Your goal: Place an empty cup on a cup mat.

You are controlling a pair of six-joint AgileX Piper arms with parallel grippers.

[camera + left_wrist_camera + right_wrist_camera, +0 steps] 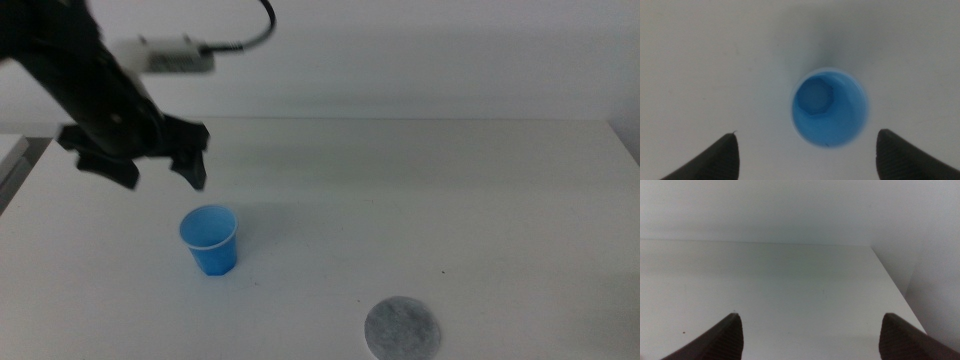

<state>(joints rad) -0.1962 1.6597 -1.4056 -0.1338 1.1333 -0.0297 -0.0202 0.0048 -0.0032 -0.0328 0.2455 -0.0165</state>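
Here, from the middle view, my left tool [160, 170] hangs spread wide above the table [420, 200], the upright blue cup [210, 240] just below and slightly right of it; the cup mat [402, 328] lies well off to the right. Left wrist: the empty cup [830, 107] sits between my parted jaws. Right wrist: my right tool [810, 340], spread apart, waits over bare table.

Smooth blue plastic cup [209, 240], felt-like mottled grey cup mat [402, 328], matt white table [450, 200].
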